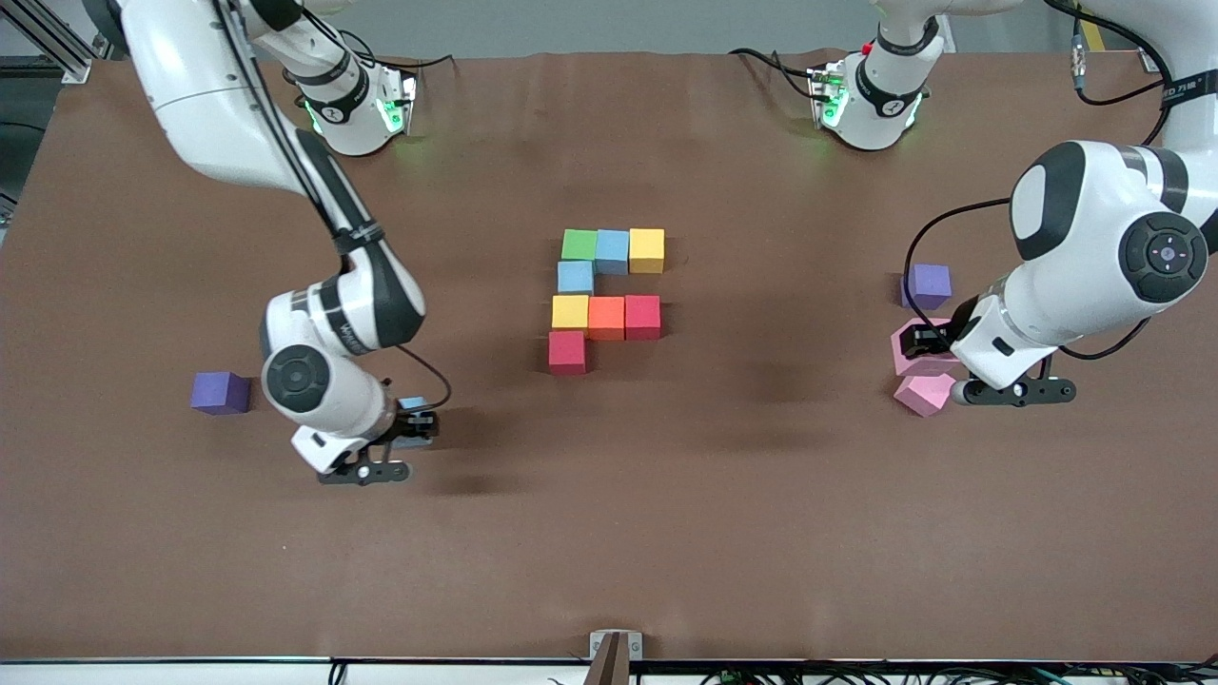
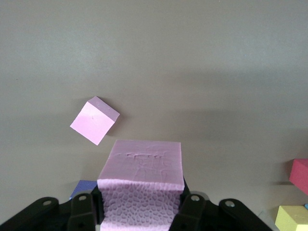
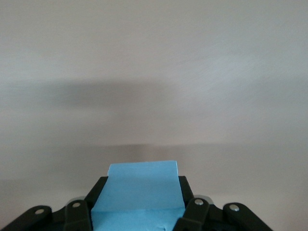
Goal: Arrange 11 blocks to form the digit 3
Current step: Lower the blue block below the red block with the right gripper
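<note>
A purple cube (image 1: 221,392) lies toward the right arm's end. The right gripper (image 1: 411,430), beside it, clamps a light blue block (image 3: 138,195). Eight blocks (image 1: 609,295) sit grouped mid-table. The left gripper (image 1: 928,350) clamps a pink block (image 2: 142,179); a second pink block (image 1: 923,393) lies just beside, near another purple cube (image 1: 928,285).

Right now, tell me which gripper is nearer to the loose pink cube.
Left. The left gripper, shut on another pink block, hangs right beside the loose pink cube. The right gripper, holding a light blue block, is over the table's other end.
</note>
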`<move>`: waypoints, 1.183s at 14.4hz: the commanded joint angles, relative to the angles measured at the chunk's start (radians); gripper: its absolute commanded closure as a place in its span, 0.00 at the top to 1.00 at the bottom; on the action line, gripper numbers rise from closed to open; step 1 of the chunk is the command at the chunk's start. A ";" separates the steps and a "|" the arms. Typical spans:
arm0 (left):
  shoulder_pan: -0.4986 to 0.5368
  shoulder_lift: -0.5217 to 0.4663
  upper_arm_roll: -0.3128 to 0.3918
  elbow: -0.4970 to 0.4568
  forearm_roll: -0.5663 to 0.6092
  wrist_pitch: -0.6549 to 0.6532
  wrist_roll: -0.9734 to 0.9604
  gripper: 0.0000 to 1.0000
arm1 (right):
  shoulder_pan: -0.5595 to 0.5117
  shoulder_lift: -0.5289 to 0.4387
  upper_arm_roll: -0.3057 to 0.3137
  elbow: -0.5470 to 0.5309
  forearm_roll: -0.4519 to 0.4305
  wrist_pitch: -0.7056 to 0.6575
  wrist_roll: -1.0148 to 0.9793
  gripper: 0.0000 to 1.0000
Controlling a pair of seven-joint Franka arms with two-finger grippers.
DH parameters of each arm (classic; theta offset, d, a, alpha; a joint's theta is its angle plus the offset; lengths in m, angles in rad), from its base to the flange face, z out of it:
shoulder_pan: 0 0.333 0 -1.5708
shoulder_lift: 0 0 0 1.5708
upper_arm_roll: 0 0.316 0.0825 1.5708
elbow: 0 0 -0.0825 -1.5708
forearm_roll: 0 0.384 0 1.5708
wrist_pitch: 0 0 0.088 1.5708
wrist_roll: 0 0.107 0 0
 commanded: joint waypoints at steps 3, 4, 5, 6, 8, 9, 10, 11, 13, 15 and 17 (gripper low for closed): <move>-0.001 0.020 0.006 0.027 -0.008 -0.021 0.038 0.44 | 0.113 0.106 -0.014 0.167 0.110 -0.068 0.173 0.50; -0.002 0.021 0.004 0.030 -0.007 -0.021 0.035 0.44 | 0.128 0.124 -0.013 0.190 0.111 -0.068 0.179 0.50; -0.005 0.021 0.006 0.034 -0.005 -0.021 0.036 0.44 | 0.147 0.143 -0.013 0.213 0.111 -0.069 0.194 0.50; -0.005 0.021 0.006 0.034 -0.003 -0.021 0.035 0.44 | 0.154 0.157 -0.013 0.230 0.111 -0.069 0.228 0.50; -0.007 0.023 0.006 0.034 0.000 -0.021 0.036 0.44 | 0.174 0.180 -0.013 0.267 0.122 -0.068 0.274 0.50; -0.007 0.023 0.006 0.034 -0.002 -0.021 0.036 0.44 | 0.186 0.193 -0.013 0.282 0.128 -0.066 0.296 0.50; -0.008 0.023 0.006 0.034 -0.002 -0.021 0.035 0.44 | 0.200 0.203 -0.013 0.299 0.130 -0.065 0.320 0.50; -0.007 0.023 0.006 0.032 -0.002 -0.021 0.035 0.44 | 0.205 0.212 -0.013 0.307 0.130 -0.065 0.331 0.50; -0.008 0.024 0.006 0.032 -0.002 -0.021 0.035 0.44 | 0.207 0.219 -0.013 0.311 0.130 -0.054 0.331 0.50; -0.005 0.024 0.006 0.030 -0.002 -0.022 0.035 0.44 | 0.211 0.233 -0.014 0.336 0.130 -0.051 0.331 0.50; -0.005 0.024 0.006 0.030 -0.002 -0.021 0.033 0.44 | 0.225 0.247 -0.014 0.343 0.128 -0.021 0.331 0.50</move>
